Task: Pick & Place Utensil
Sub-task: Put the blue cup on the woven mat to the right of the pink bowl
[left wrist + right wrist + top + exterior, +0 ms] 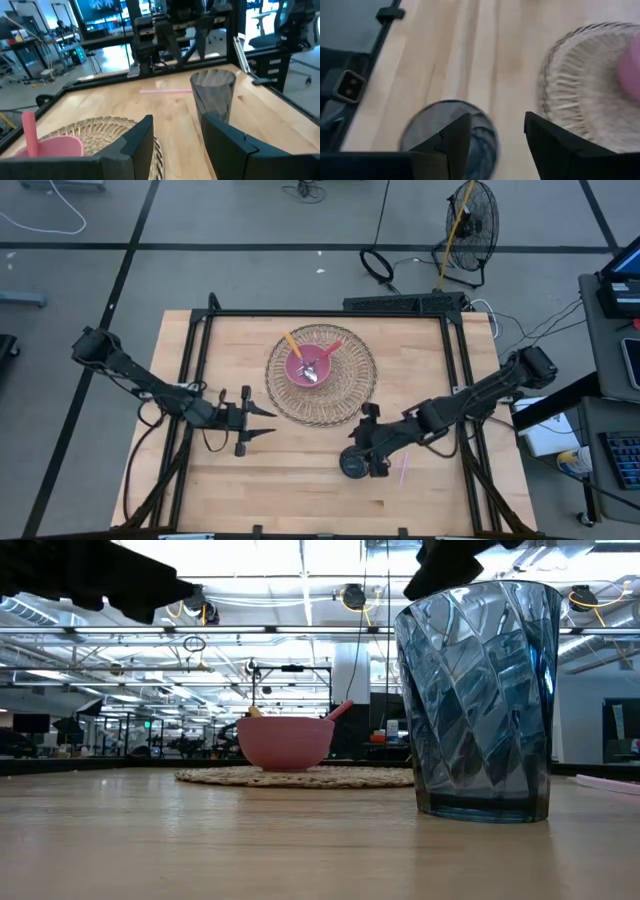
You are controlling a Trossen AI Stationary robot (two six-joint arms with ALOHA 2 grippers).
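While the right gripper (352,448) hovers open above the glass (354,464), the left gripper (268,423) waits open beside the mat (350,395). Utensils sit in the pink bowl (311,364) (one pink straw (405,470) lies on the table).

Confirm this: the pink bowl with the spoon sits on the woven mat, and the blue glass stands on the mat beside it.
Not quite. The pink bowl with the spoon does sit on the woven mat, but the blue glass stands off the mat on the bare table, under the right end effector, as the high view shows.
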